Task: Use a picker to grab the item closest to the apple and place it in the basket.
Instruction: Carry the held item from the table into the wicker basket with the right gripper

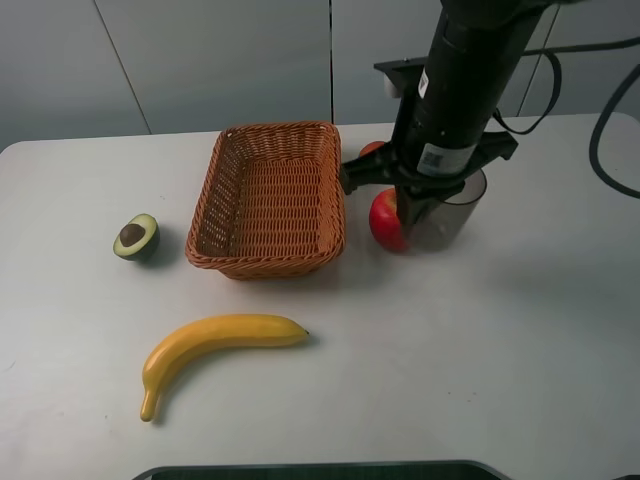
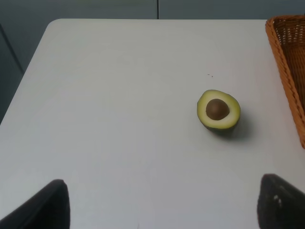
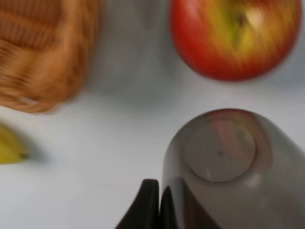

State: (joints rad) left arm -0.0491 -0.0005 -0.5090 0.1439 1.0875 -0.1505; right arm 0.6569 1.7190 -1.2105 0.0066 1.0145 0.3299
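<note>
A red and yellow apple (image 1: 383, 220) (image 3: 236, 36) sits on the table just right of the wicker basket (image 1: 268, 195) (image 3: 43, 47). A grey see-through cup (image 1: 455, 212) (image 3: 224, 162) is held up off the table near the apple. My right gripper (image 1: 420, 195) (image 3: 159, 195) is shut on the cup's rim, with one dark finger (image 3: 147, 202) outside the wall. The right wrist view is blurred. My left gripper (image 2: 162, 205) is open above bare table, well short of the avocado half (image 2: 218, 109) (image 1: 137, 237).
A yellow banana (image 1: 215, 345) lies in front of the basket; its tip (image 3: 9, 145) shows in the right wrist view. A small red thing (image 1: 372, 148) peeks out behind the right arm. Cables (image 1: 610, 120) hang at the far right.
</note>
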